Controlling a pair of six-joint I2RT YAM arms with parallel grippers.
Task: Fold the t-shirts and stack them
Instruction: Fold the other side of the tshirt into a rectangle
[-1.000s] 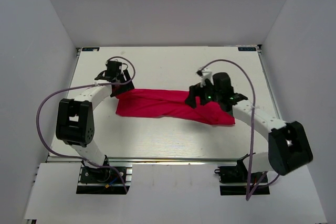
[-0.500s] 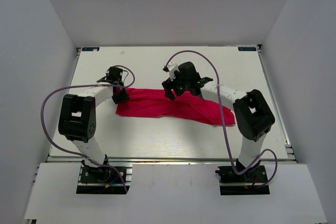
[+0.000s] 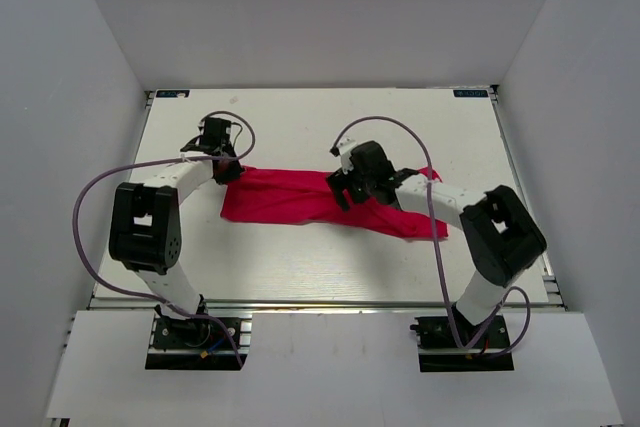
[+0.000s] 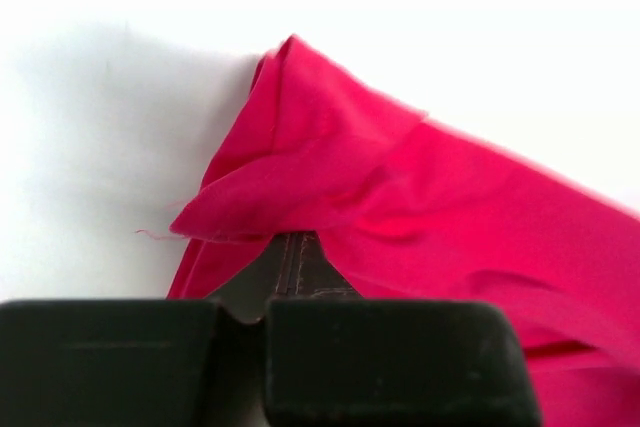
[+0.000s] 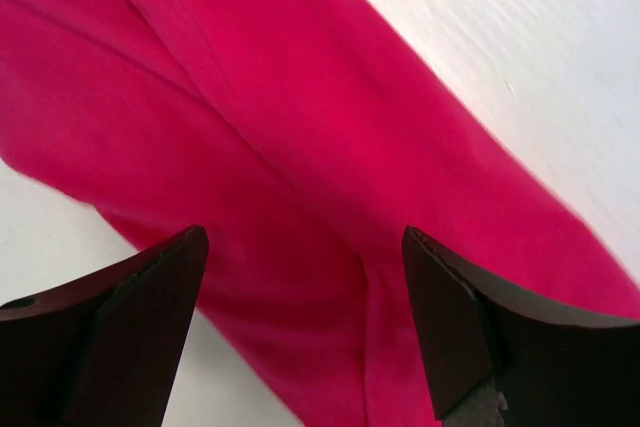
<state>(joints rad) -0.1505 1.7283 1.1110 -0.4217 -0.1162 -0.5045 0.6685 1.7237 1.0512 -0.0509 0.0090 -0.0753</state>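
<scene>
The crimson-pink t-shirt [image 3: 290, 202] lies as a long folded strip across the middle of the white table [image 3: 300, 127]. My left gripper [image 3: 231, 171] sits at the strip's far left corner. In the left wrist view its jaws are pressed together, and their tips [image 4: 293, 243] disappear under a lifted fold of the t-shirt [image 4: 420, 187], pinching its edge. My right gripper [image 3: 343, 190] hovers over the strip's middle. Its fingers [image 5: 150, 297] stand wide apart above the t-shirt [image 5: 250, 97], holding nothing. No neck tag shows.
White walls [image 3: 90, 97] close in the table on the left, back and right. Purple cables [image 3: 100, 187] loop from both arms. The right arm's elbow [image 3: 505, 237] stands beside the shirt's right end. Bare tabletop shows behind and in front of the strip.
The left gripper has closed on the shirt's left corner. The right arm swung from the shirt's right end toward the back middle, then came down over the strip's middle, jaws still open.
</scene>
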